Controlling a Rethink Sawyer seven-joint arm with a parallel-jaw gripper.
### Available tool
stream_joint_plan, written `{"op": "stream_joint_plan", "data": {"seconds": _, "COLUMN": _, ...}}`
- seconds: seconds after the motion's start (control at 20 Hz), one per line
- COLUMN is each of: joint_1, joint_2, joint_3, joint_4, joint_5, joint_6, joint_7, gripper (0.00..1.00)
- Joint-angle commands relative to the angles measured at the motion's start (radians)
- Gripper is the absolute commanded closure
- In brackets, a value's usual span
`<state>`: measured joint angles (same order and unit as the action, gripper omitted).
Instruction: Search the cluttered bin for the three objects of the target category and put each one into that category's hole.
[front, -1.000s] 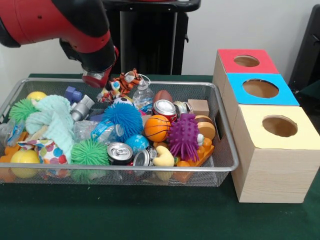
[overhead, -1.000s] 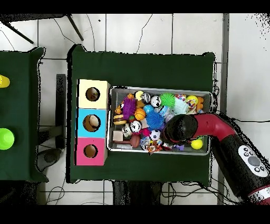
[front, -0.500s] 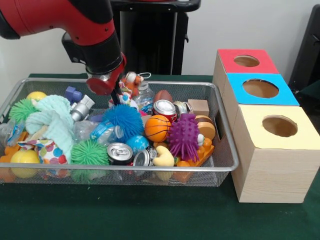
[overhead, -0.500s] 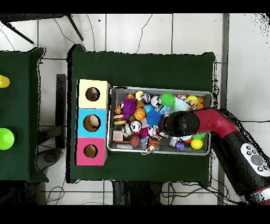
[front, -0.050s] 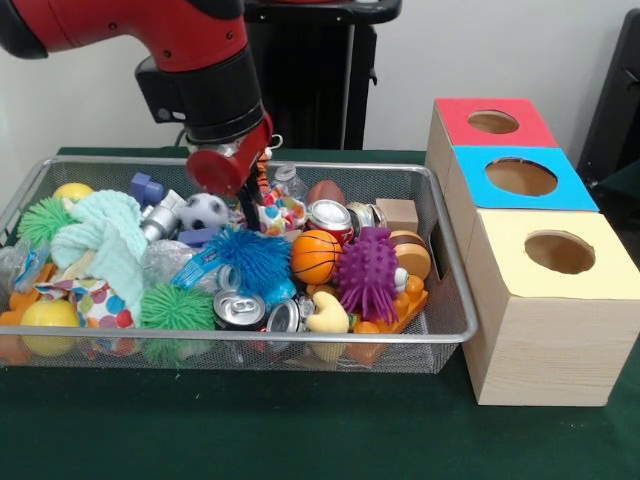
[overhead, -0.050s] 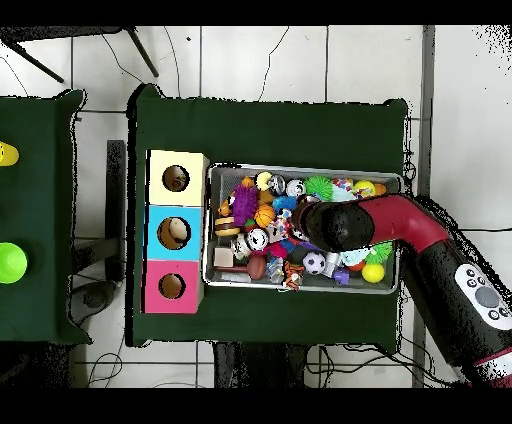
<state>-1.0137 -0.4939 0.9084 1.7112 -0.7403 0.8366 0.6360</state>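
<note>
Nearest, bare green surface (front, -0.050s: 300, 440) below the wire bin (front, -0.050s: 240, 345). Cans and spiky balls heaped at six o'clock, basketball (front, -0.050s: 316, 256) centre. Behind, pincer (front, -0.050s: 245, 195) dipped into clutter near a soccer ball (front, -0.050s: 207, 212); opening impossible to tell. Holed boxes (front, -0.050s: 540, 250) at three o'clock, unobstructed.

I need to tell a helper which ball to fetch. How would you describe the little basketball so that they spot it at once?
Start at the wire bin left of the three boxes. Near its middle, just left of the purple spiky ball and below the red can, sits the basketball. It is the only smooth orange ball with black seam lines; its neighbours are mostly spiky or metal.
</note>
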Motion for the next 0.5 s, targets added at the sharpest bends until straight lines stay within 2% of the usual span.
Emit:
{"op": "stream_joint_plan", "data": {"seconds": 0.05, "joint_1": 0.024, "joint_2": -0.052, "joint_3": 0.034, "joint_4": -0.058, "joint_5": 0.042, "joint_6": 0.015, "joint_7": -0.039, "gripper": 1.0}}
{"op": "stream_joint_plan", "data": {"seconds": 0.2, "joint_1": 0.04, "joint_2": -0.093, "joint_3": 0.019, "joint_4": -0.021, "joint_5": 0.091, "joint_6": 0.114, "joint_7": -0.052, "gripper": 1.0}}
{"op": "stream_joint_plan", "data": {"seconds": 0.5, "joint_1": 0.063, "joint_2": -0.18, "joint_3": 0.037, "joint_4": 0.078, "joint_5": 0.21, "joint_6": 0.151, "joint_7": 0.027, "gripper": 1.0}}
